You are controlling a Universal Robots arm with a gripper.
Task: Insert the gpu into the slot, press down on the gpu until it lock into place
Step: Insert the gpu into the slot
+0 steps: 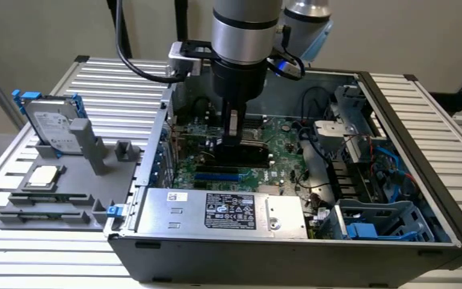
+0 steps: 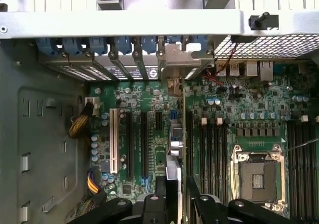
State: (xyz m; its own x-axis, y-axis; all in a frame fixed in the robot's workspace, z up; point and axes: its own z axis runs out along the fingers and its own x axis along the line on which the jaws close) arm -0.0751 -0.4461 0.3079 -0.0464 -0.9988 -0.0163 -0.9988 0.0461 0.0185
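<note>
Insertion in hand: gpu [image 1: 235,159] stands on edge above the motherboard [image 1: 283,141].
The gripper [image 2: 175,185] pinches the gpu narrowly, just on the far side of the slot [image 1: 217,177]. Whether it is seated is unclear. Locking probably calls for a straight downward push.

gpu [image 1: 251,158] upright over mobo [image 1: 286,141], behind PSU [image 1: 215,211]; HDD [image 1: 50,123] on tray [image 1: 70,201] beside case [image 1: 287,256].

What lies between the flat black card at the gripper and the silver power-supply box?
A bright blue connector strip on the green motherboard, beside the flat black card; the exterior view shows it.
</note>
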